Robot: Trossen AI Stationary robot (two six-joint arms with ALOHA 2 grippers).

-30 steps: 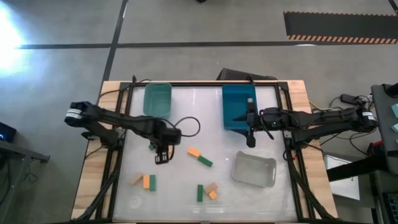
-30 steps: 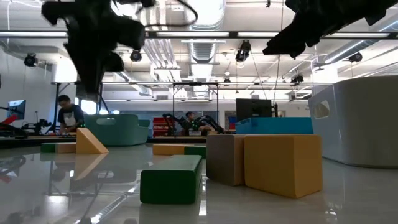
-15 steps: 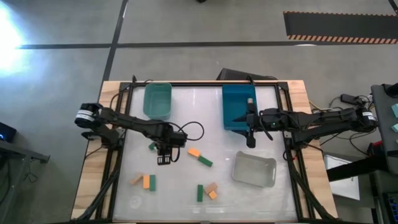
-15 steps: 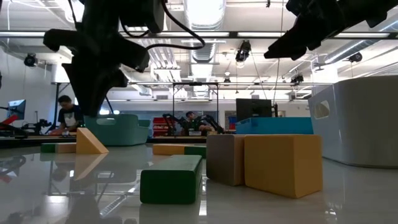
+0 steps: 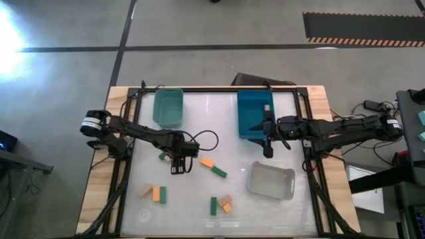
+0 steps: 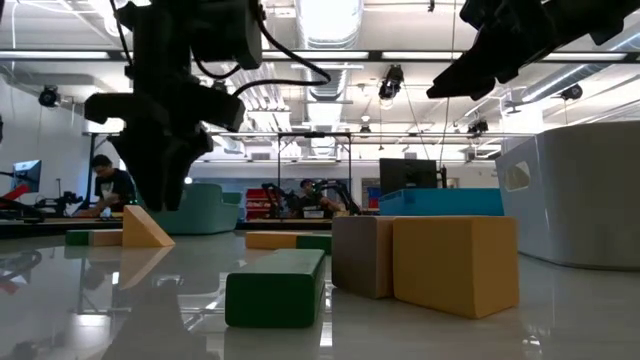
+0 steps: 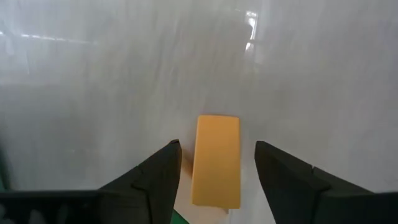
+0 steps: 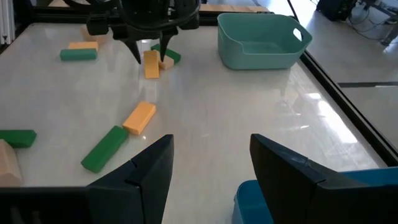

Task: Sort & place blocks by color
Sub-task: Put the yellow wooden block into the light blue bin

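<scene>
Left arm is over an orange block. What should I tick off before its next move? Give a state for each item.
1. Left gripper open: ok.
2. Orange block between its fingers, gap on both sides: ok.
3. Block's long side runs along the fingers: ok.
4. Green block and tan block clear of the fingers: cannot tell; they lie close beside the orange one.
5. Right gripper open, empty, waiting by the blue bin: ok.

left end effector [image 5: 176, 170] open, right end effector [image 5: 268, 150] open
</scene>
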